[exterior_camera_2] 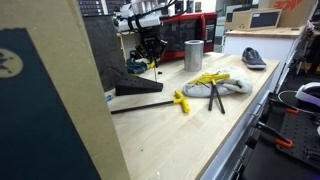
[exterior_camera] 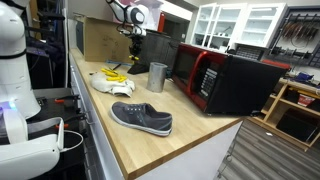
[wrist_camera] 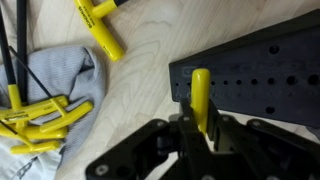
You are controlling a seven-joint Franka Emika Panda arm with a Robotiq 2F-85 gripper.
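My gripper (wrist_camera: pixel 200 128) is shut on a yellow-handled tool (wrist_camera: pixel 201 95) and holds it upright just above a black perforated block (wrist_camera: pixel 250 75). In both exterior views the gripper (exterior_camera: pixel 135 45) (exterior_camera_2: pixel 152 58) hangs over the back of the wooden countertop (exterior_camera: pixel 190 125). The black block also shows in an exterior view (exterior_camera_2: pixel 138 87). Several more yellow-handled tools (wrist_camera: pixel 45 115) lie on a grey cloth (wrist_camera: pixel 55 75), and one lies on the bare wood (wrist_camera: pixel 100 25).
A metal cup (exterior_camera: pixel 157 77) stands beside a red and black microwave (exterior_camera: pixel 225 80). A grey shoe (exterior_camera: pixel 142 118) lies near the counter's front. A cardboard box (exterior_camera: pixel 100 40) stands at the back. A long black rod (exterior_camera_2: pixel 140 103) lies on the counter.
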